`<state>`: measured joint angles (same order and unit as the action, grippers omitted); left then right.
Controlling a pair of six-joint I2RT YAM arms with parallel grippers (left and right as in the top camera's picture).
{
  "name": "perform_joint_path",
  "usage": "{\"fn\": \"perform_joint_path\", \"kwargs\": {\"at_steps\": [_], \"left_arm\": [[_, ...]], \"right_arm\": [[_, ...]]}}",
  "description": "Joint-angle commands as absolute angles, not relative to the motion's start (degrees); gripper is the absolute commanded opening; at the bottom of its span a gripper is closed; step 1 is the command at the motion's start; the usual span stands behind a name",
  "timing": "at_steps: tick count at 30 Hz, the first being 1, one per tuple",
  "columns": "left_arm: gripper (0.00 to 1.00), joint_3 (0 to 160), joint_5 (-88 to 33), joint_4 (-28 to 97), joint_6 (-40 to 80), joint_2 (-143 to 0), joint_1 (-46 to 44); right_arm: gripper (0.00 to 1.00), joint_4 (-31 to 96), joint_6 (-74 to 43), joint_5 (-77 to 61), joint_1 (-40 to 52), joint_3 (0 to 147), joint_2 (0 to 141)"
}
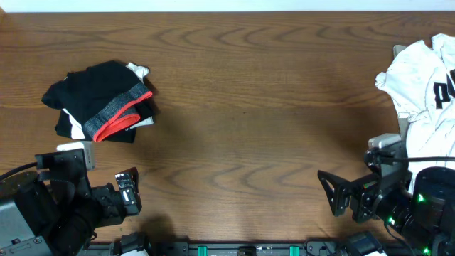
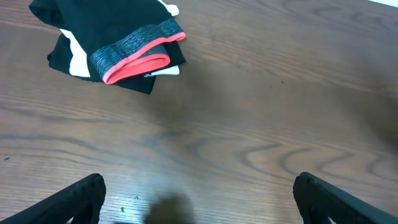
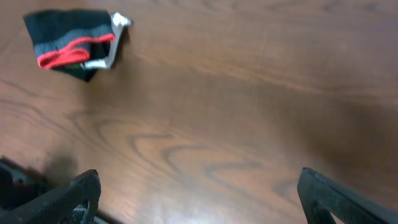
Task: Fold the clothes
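The black pants (image 1: 99, 92) lie folded in a small bundle at the table's left, grey waistband with red-orange edge facing front. They also show in the left wrist view (image 2: 106, 22) and far off in the right wrist view (image 3: 62, 31). My left gripper (image 1: 128, 193) is open and empty near the front edge, in front of the bundle and apart from it; its jaws (image 2: 199, 196) frame bare wood. My right gripper (image 1: 334, 193) is open and empty at the front right, its jaws (image 3: 199, 193) over bare wood.
A white cloth (image 1: 139, 70) pokes out from under the pants bundle. A crumpled white T-shirt with black lettering (image 1: 423, 78) lies at the table's right edge, behind my right arm. The brown wooden table (image 1: 249, 121) stretches between the two piles.
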<state>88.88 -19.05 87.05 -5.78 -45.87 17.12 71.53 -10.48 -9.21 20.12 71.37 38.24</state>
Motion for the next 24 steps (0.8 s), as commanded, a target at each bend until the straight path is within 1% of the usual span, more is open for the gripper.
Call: {"fn": "perform_joint_path", "kwargs": {"at_steps": [1,3,4,5,6,7,9,11,15,18,24], "left_arm": [[0.98,89.2,-18.5,87.2,-5.3,-46.1,16.9],[0.98,89.2,-18.5,87.2,-5.3,-46.1,16.9],[0.98,89.2,-18.5,87.2,-5.3,-46.1,16.9],[0.98,89.2,-18.5,87.2,-5.3,-46.1,16.9],[0.98,89.2,-18.5,87.2,-5.3,-46.1,16.9],[0.98,89.2,-18.5,87.2,-5.3,-46.1,16.9],[0.98,89.2,-18.5,87.2,-5.3,-46.1,16.9],[0.98,89.2,-18.5,87.2,-5.3,-46.1,16.9],[0.98,89.2,-18.5,87.2,-5.3,-46.1,16.9],[0.98,89.2,-18.5,87.2,-5.3,-46.1,16.9],[0.98,89.2,-18.5,87.2,-5.3,-46.1,16.9]], "right_arm": [[0.99,73.1,-10.7,-9.3,20.3,71.9,38.2],[0.97,75.2,-10.6,-8.6,20.2,71.9,38.1],[0.89,76.7,-9.8,-6.4,20.1,71.8,38.0],[0.74,77.3,-9.5,-3.3,19.8,71.5,37.5],[0.78,77.4,-9.5,-1.1,19.0,70.8,36.4],[0.98,77.3,-9.5,-0.3,18.2,70.0,35.4],[0.99,75.2,-9.5,0.0,15.1,67.4,32.3],[0.99,70.2,-9.1,0.0,11.3,63.1,28.1],[0.99,58.5,-9.1,0.0,3.7,50.8,18.8],[0.99,52.5,-9.1,0.3,-0.1,41.7,13.4],[0.99,41.1,-9.1,0.2,-1.9,25.6,6.4]]}}
